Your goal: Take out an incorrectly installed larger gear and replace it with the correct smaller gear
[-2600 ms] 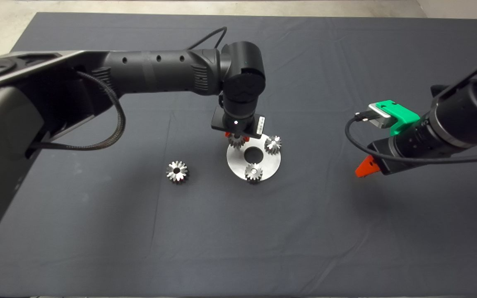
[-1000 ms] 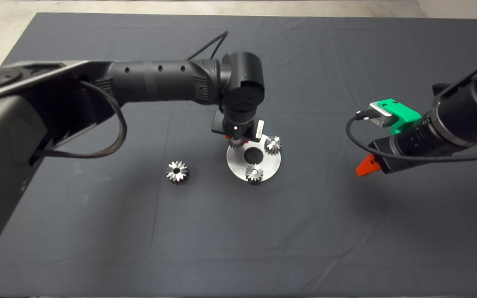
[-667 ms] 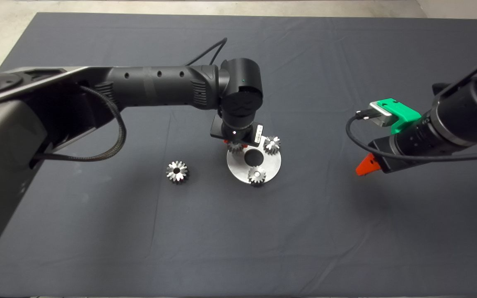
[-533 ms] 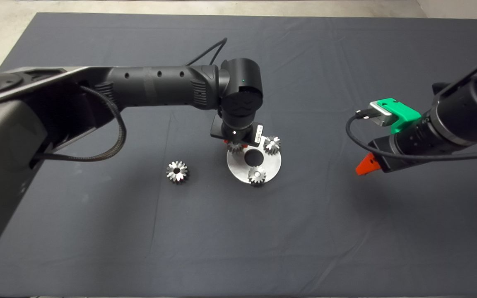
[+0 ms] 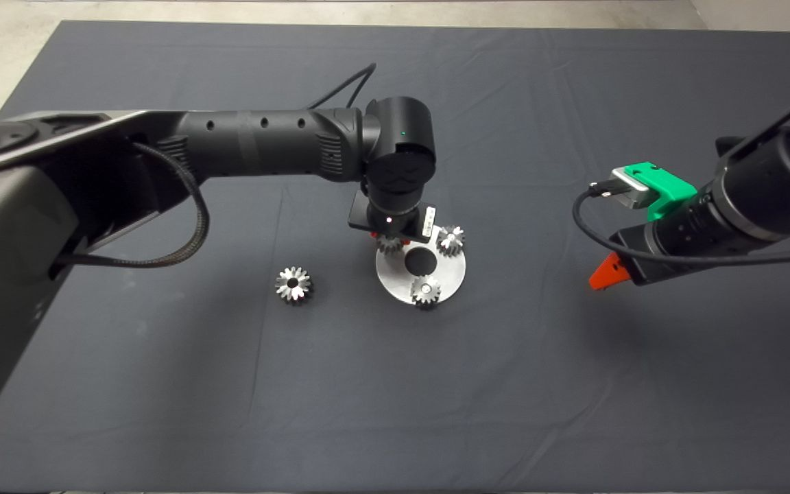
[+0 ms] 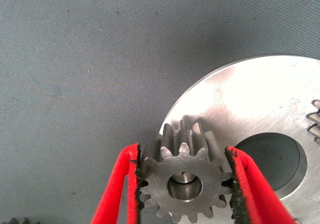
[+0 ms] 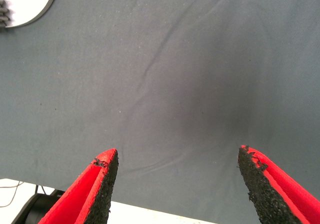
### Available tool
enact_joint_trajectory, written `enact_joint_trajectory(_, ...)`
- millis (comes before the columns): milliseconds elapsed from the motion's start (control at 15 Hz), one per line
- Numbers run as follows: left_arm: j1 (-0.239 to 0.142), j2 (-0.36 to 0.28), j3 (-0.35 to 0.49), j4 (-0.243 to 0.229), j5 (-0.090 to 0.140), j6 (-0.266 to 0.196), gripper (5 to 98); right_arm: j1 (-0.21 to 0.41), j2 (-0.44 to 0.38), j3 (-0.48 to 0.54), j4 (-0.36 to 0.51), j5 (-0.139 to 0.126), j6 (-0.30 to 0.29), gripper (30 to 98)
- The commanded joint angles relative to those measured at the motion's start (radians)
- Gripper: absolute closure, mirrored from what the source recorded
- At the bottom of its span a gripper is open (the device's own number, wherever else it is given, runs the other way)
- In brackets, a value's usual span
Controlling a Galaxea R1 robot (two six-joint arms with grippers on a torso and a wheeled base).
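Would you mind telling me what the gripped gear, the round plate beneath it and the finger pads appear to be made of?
The gear between the left gripper fingers looks like machined steel: dull grey, crisp cut teeth. The round plate seems to be brushed metal, showing fine scratches and a soft sheen. The pads look like black rubber or foam, with crumbly worn edges.

Under my arms the dark mat [image 5: 162, 384] covers the table, slightly creased, and directly on it near the frame's middle lie a round metal plate [image 5: 395, 280] and, just left of it, a loose silver gear [image 5: 293, 285].
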Motion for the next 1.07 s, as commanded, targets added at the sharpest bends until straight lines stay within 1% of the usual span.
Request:
enact_joint_trajectory(0, -0.019, 0.006, 0.03, -0.015, 0.051, -0.001, 71.5, 0.031, 0.004, -0.003, 0.023, -0.098, -0.005, 64.9)
enact_joint_trajectory(267, -0.017, 0.011, 0.035, -0.015, 0.051, -0.001, 68.1, 0.032, 0.004, -0.006, 0.023, -0.098, -0.005, 64.9)
enact_joint_trajectory(333, -0.017, 0.009, 0.035, -0.015, 0.051, -0.001, 65.4, 0.034, 0.004, -0.006, 0.023, -0.098, -0.005, 64.9)
enact_joint_trajectory(533, -0.017, 0.008, 0.035, -0.015, 0.056, -0.001, 63.0, 0.034, 0.004, -0.006, 0.023, -0.098, -0.005, 64.9)
enact_joint_trajectory(600, -0.017, 0.005, 0.034, -0.017, 0.056, -0.001, 59.2, 0.034, 0.004, -0.006, 0.022, -0.098, -0.005, 64.9)
enact_joint_trajectory(867, -0.023, 0.002, 0.035, -0.017, 0.059, -0.001, 54.2, 0.037, 0.003, -0.006, 0.022, -0.098, -0.005, 64.9)
enact_joint_trajectory(933, -0.023, -0.001, 0.035, -0.017, 0.063, -0.001, 51.2, 0.037, 0.003, -0.007, 0.021, -0.098, -0.005, 64.9)
enact_joint_trajectory(1000, -0.025, -0.013, 0.036, -0.017, 0.081, -0.001, 49.2, 0.038, 0.003, -0.006, 0.021, -0.098, -0.005, 64.9)
